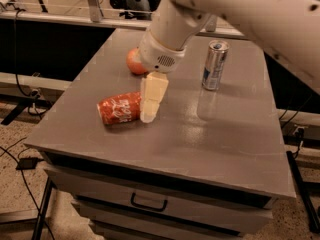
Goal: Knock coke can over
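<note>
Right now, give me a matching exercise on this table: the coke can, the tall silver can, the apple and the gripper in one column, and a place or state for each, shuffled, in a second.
Things:
1. coke can
2. tall silver can
3. apple
4. gripper

Places or states:
A. standing upright on the table
B. pointing down, by the coke can's end
C. lying on its side
D. partly hidden behind the arm

Pairs: 1-C, 2-A, 3-D, 4-B.
</note>
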Robot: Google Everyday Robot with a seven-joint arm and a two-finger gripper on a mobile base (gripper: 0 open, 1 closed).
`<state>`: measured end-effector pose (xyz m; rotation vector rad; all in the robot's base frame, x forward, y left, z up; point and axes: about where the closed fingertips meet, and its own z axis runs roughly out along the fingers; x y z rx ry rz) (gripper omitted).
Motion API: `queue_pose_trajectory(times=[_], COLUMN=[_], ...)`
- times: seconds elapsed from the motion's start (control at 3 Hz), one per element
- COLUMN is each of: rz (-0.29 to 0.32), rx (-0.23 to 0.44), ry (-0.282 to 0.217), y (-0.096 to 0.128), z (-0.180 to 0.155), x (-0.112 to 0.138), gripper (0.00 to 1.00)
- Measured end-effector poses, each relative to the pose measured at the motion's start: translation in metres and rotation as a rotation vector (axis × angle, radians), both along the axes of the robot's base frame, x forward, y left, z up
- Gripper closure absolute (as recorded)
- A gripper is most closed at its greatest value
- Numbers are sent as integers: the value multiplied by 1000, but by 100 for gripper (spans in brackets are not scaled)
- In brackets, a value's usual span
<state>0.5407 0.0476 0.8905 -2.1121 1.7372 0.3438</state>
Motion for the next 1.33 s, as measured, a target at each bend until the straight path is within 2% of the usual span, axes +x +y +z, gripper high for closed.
queue_pose_trajectory(times=[0.33,0.67,1.0,1.33], rz=[-82,-124,-137,-130], rx=[107,189,289,312], ry=[-73,-103,-146,-160], y=[-36,-63,-88,-89], z=[29,49,76,85], x=[0,5,15,15], gripper=[0,0,0,0])
